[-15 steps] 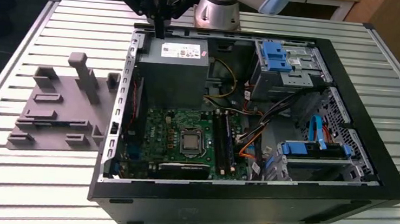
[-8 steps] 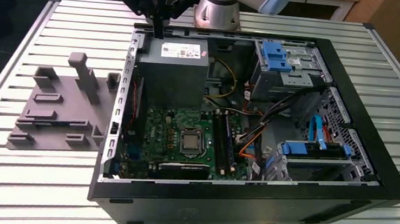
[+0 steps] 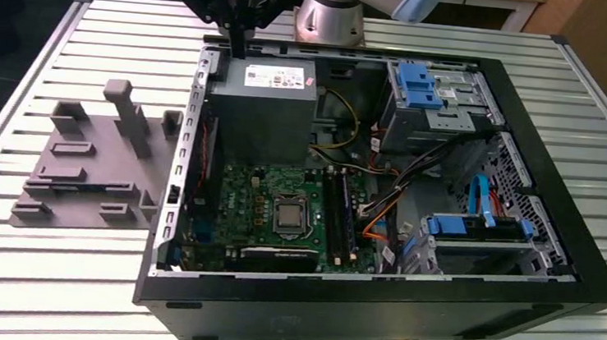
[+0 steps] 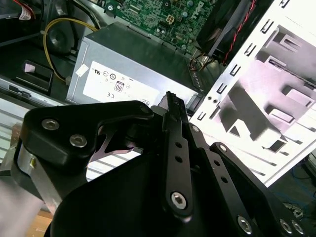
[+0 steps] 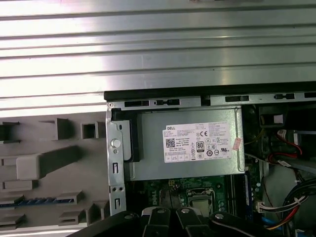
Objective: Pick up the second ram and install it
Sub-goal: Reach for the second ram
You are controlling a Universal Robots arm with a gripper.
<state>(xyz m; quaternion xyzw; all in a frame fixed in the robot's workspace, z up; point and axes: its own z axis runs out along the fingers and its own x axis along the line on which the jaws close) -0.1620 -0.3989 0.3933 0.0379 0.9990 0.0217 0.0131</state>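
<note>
Risk here lies in the gap between tool and part. The black two-fingered gripper (image 3: 235, 44) hangs above the rear edge of the open black computer case (image 3: 561, 242), over the grey metal power supply box (image 3: 261, 92). Its fingers are pressed together, with nothing discernible between them. The second ram (image 5: 29, 201), a thin dark stick, appears to stand on its long edge in a slot of the grey plastic holder block (image 3: 96, 160), just beside the case on the slatted metal table (image 3: 30, 278). Descending with the fingers unopened would likely strike the power supply box. A skewed grasp could jam the stick against the black slots of the green circuit board (image 3: 247, 186).
</note>
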